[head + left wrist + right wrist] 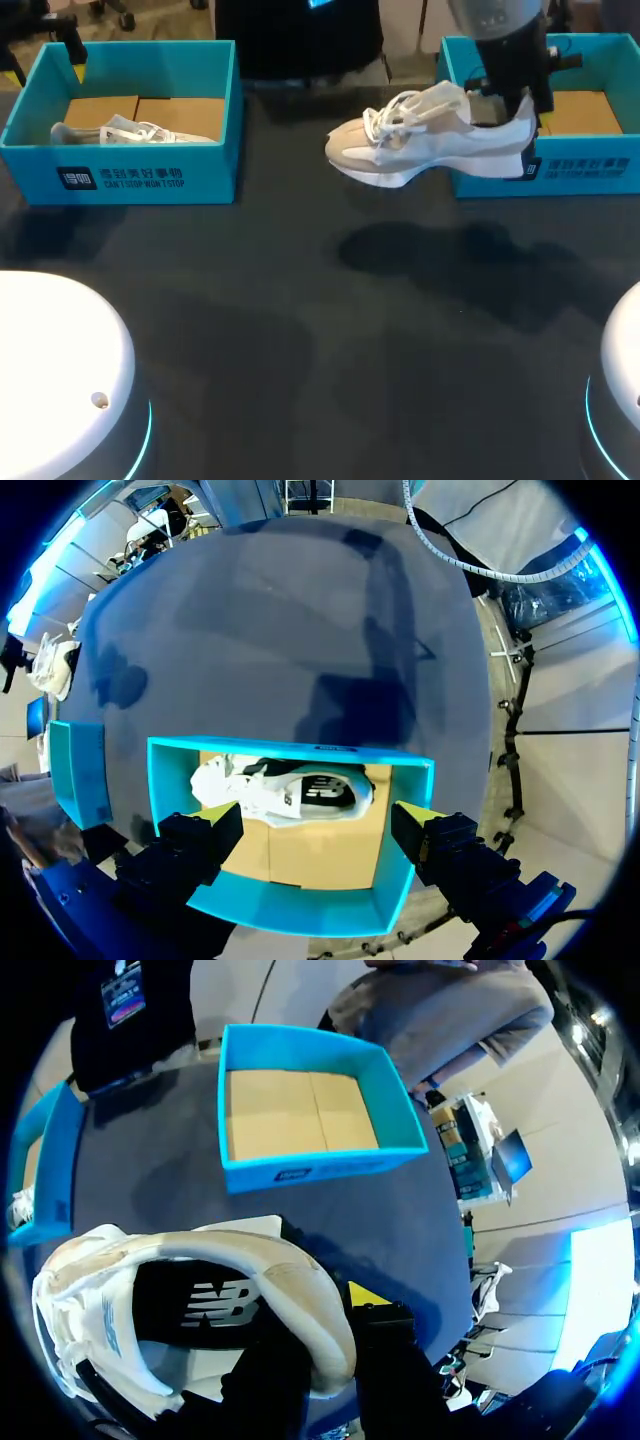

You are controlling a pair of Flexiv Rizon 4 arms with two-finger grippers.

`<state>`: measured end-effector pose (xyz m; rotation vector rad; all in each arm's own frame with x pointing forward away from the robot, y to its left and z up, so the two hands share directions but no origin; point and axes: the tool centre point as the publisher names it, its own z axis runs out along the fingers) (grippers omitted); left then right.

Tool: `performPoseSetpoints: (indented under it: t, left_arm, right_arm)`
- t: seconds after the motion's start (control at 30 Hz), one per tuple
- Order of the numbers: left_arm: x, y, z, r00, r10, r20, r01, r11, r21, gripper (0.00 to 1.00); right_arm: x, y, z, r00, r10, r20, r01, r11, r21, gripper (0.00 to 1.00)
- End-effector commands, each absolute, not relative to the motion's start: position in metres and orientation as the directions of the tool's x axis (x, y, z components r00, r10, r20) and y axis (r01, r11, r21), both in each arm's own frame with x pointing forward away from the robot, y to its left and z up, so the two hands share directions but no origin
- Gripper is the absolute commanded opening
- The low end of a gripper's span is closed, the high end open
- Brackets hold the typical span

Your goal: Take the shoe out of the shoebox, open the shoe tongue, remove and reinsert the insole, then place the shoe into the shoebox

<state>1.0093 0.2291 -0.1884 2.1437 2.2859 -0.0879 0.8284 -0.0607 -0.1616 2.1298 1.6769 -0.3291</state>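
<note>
A white and beige shoe (425,140) hangs in the air, toe toward the left, beside the right blue shoebox (590,165). My right gripper (525,115) is shut on its heel. In the right wrist view the heel collar (250,1260) sits between the fingers of the right gripper (320,1330), with one yellow tip (365,1293) outside the shoe. The empty right shoebox (300,1165) lies ahead. My left gripper (45,65) hovers open over the far left corner of the left shoebox (130,175). A second shoe (290,790) lies in that left shoebox (300,905), below the left gripper (315,815).
Dark tabletop (300,330) stretches between the boxes and the front edge. Two white round arm bases (60,370) (620,400) stand at the front corners.
</note>
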Motion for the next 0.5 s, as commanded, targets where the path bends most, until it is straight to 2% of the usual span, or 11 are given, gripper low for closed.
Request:
performPoseSetpoints:
  t: [0.03,0.5]
  left_arm:
    - [1.009,0.229,-0.188,-0.065,0.997,-0.041,0.997,0.063,-0.035,1.00]
    - [1.009,0.229,-0.188,-0.065,0.997,-0.041,0.997,0.063,-0.035,1.00]
  right_arm:
    - [0.815,-0.047,-0.158,0.248,0.867,-0.432,0.967,-0.193,0.169,0.00]
    - [0.758,-0.013,-0.164,0.264,0.872,-0.412,0.961,-0.199,0.195,0.00]
